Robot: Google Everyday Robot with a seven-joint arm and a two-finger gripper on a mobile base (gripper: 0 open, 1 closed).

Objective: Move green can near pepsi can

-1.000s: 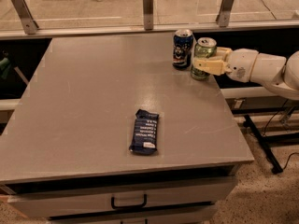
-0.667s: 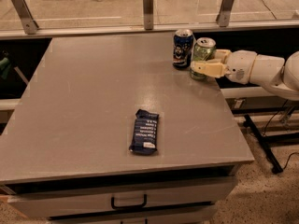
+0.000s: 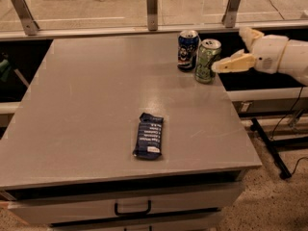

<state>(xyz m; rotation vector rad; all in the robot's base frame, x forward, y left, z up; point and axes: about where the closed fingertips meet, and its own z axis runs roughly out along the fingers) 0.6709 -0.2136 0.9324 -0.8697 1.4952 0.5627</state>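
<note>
Off the right rear corner of the desk (image 3: 96,90), the tool (image 3: 227,48) hangs at the end of a white arm that comes in from the right edge of the view. Its two pale fingers are spread apart with nothing between them: the lower finger (image 3: 234,63) points left, its tip just beside the right side of the green can (image 3: 207,60), though whether it touches cannot be told, and the upper finger angles up and away behind the can. The green can stands upright near the desk's back right corner, free of the tool. The pepsi can (image 3: 187,50) stands upright immediately to its left and slightly further back, the two cans close enough that they look to be touching or nearly so. Well apart from both, toward the front middle of the desk, a flat dark blue snack packet (image 3: 149,135) lies lengthwise. Below the front edge, a drawer shows a dark handle (image 3: 132,209).
</note>
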